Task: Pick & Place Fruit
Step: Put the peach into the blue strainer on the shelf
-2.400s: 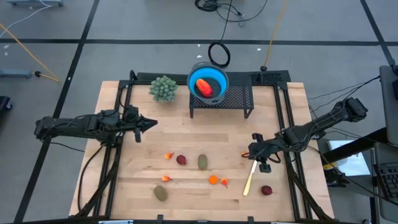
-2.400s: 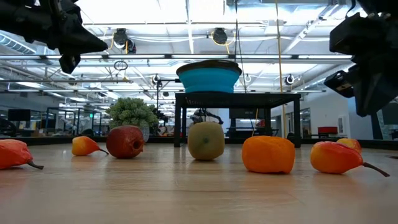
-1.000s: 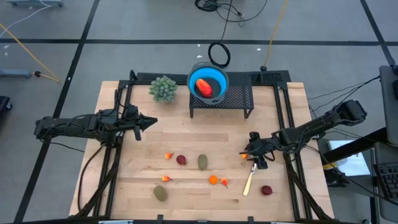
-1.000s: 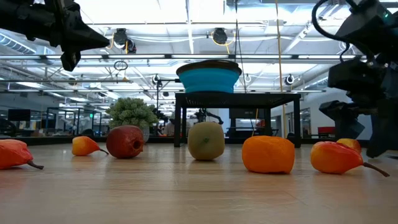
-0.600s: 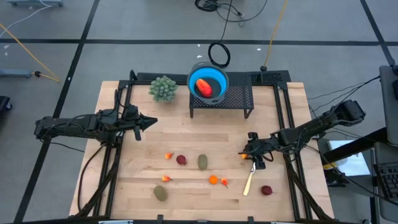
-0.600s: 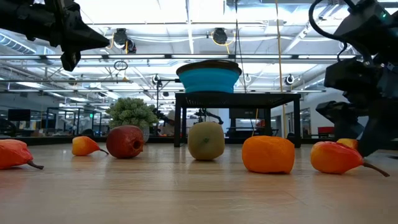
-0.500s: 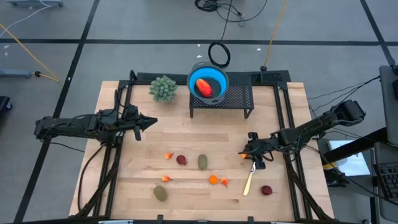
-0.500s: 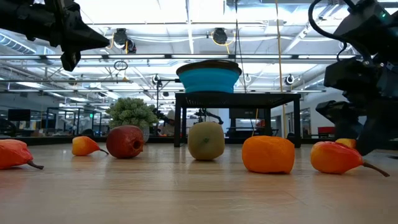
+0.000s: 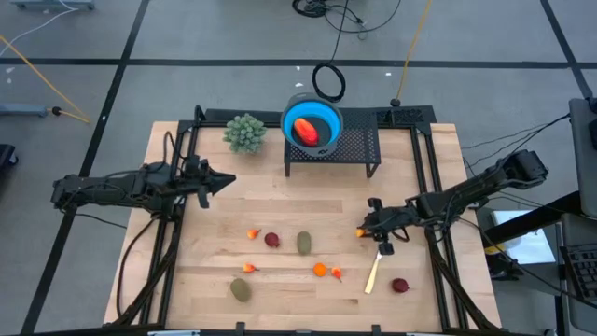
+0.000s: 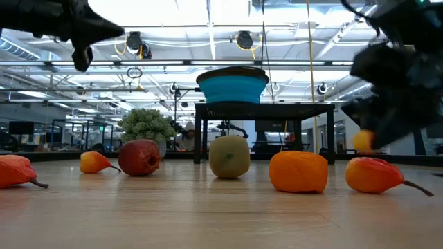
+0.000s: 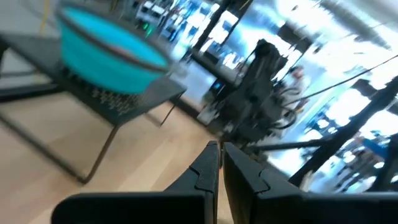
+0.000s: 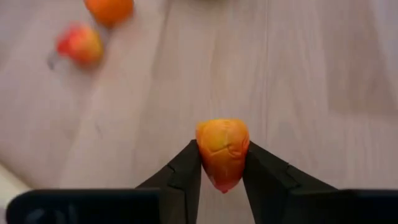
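My right gripper (image 12: 222, 163) is shut on a small orange-yellow fruit (image 12: 222, 146) above the table's right half (image 9: 362, 231); the low view shows that fruit (image 10: 363, 140) clear of the wood. My left gripper (image 9: 224, 180) hovers shut over the table's left side, empty. A red-orange fruit (image 9: 305, 130) lies in the blue bowl (image 9: 326, 114) on the black rack (image 9: 354, 149). On the table lie a dark red fruit (image 9: 271, 240), an olive-green one (image 9: 304, 243), an orange one (image 9: 320, 271) and other small pieces. My right gripper pinches the small fruit by its two sides (image 12: 202, 155) between the two fingers (image 12: 264, 174). The fingers come slanting down from the table's right side. The fruit is lifted clear of the table, its narrow end pointing back between the fingers.
A pale-green plant ball (image 9: 244, 133) stands at the far left of the rack. A pale stick-like piece (image 9: 373, 271) and a dark red fruit (image 9: 400, 286) lie near my right gripper. An olive-green fruit (image 9: 241, 289) lies near the front edge.
My right gripper has taken hold of the small orange-yellow fruit and lifted it off the table, shifting a little toward the table's left. My left gripper has tipped its fingertips up slightly.
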